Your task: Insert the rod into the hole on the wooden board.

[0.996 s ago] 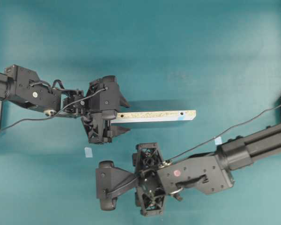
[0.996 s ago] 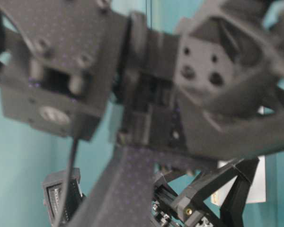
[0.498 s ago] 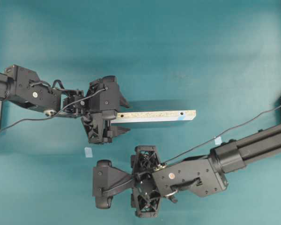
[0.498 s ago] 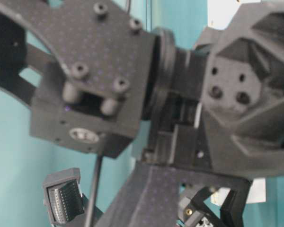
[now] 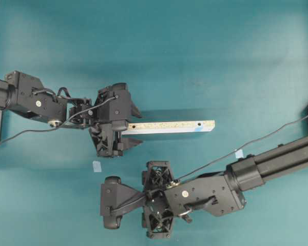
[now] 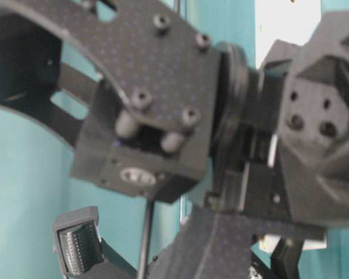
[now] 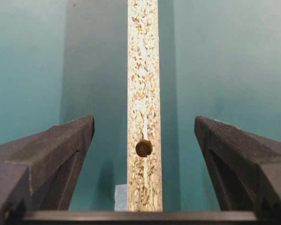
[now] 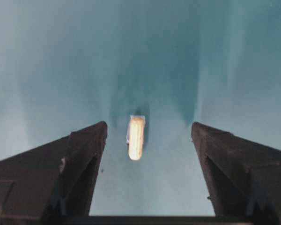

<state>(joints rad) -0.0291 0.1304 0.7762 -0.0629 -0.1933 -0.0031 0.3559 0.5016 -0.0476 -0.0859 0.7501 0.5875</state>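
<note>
The wooden board (image 5: 169,126) lies lengthwise on the teal table, speckled face up, with a blue mark near its right end. My left gripper (image 5: 137,127) is open and straddles the board's left end without touching it. In the left wrist view the board (image 7: 144,70) runs between the spread jaws of the left gripper (image 7: 144,124), and its hole (image 7: 144,148) lies between them. The rod (image 8: 136,137) lies on the table, just ahead of and between the open fingers of my right gripper (image 8: 149,126). In the overhead view the right gripper (image 5: 158,202) points down and hides the rod.
Two pale-blue tape squares sit on the table, one (image 5: 96,166) below the left gripper and one (image 5: 239,153) by the right arm. Another tape piece (image 7: 121,197) shows beside the board's end. The right arm (image 6: 163,116) blocks most of the table-level view.
The right arm has shifted slightly left and toward the front edge in the overhead view. The left gripper and the board have not moved.
</note>
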